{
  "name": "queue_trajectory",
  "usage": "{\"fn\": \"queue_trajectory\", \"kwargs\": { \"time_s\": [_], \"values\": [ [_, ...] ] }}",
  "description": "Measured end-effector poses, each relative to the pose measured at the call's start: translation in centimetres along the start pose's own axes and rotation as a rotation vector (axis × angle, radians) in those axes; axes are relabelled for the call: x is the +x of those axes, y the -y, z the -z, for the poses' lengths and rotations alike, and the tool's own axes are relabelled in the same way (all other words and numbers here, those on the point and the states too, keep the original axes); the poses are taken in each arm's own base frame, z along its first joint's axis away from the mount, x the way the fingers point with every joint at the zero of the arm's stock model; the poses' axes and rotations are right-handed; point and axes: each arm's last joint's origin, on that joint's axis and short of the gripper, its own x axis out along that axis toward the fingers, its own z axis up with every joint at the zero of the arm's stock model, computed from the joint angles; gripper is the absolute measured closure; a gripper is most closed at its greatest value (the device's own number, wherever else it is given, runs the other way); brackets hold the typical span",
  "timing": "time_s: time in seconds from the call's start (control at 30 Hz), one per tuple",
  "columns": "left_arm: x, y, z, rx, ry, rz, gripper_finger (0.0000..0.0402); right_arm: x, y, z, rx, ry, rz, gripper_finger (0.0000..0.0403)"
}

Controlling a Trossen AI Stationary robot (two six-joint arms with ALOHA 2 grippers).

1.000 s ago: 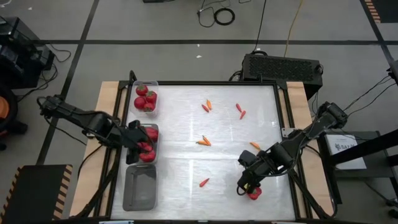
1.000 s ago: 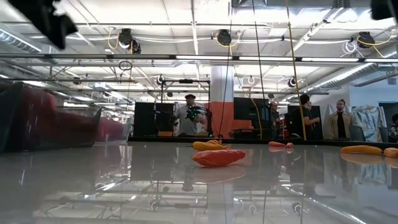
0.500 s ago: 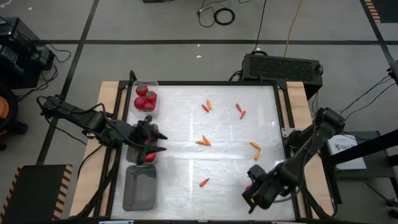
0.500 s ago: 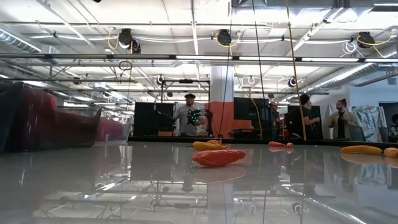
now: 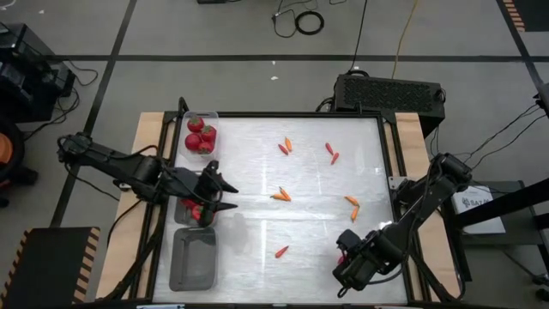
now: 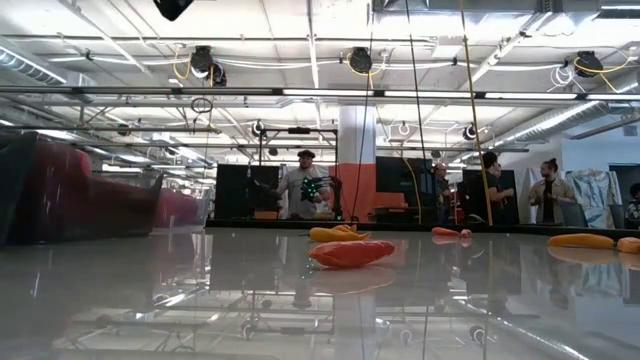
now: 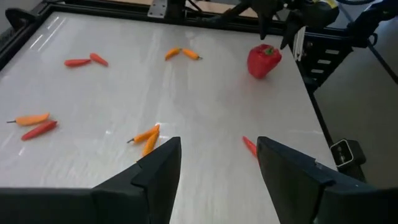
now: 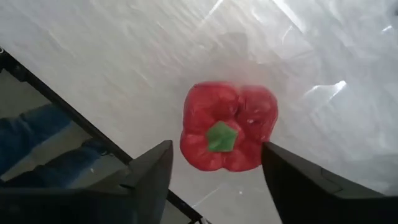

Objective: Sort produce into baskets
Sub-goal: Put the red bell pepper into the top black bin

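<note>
From above, the right tool [image 5: 346, 268] hangs over the near right corner of the bench [image 5: 257, 206], and the red bell pepper [image 5: 344, 255] peeps out just at its left side, close to the bench's near edge; most of it is hidden by the arm. The left tool [image 5: 225, 195] stands open and empty just past the middle basket [image 5: 183, 209], which holds red produce; the far basket [image 5: 212, 118] holds more, and the near basket [image 5: 193, 257] looks bare. Thin chili peppers [image 5: 281, 196] lie scattered over the middle of the bench, well apart from both arms. At bench height, an orange-red chili [image 6: 350, 252] lies broadside to the camera, with more behind it, and people stand in the room beyond; only the tip of the left tool shows here, at the top edge. The left wrist camera looks across the bench between its spread, empty fingers [image 7: 155, 174] to the pepper [image 7: 264, 60] far off, upright by the right arm. The right wrist camera looks straight down on the pepper [image 8: 229, 135], green stem up, sitting free on the bench between the wide-open fingers [image 8: 152, 180], not touched by either. The pepper lies directly below the right tool, so I judge that a plain descent and close is what the pick calls for, and the right arm is by far the nearer.
</note>
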Motion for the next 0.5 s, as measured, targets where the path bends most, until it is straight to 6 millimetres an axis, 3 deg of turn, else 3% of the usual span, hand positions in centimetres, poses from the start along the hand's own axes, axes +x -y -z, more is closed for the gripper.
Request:
{"fn": "queue_trajectory", "kwargs": {
  "time_s": [0.3,0.5],
  "values": [
    [0.1,0.0,0.0,-0.004,-0.001,0.003,0.0185,1.3,-0.2,-0.1,-0.025,0.002,0.051,0.0037],
    [0.1,0.0,0.0,-0.002,-0.005,0.002,0.0185,3.0,-0.6,-0.2,-0.027,-0.015,0.107,0.0005]
  ]
}}
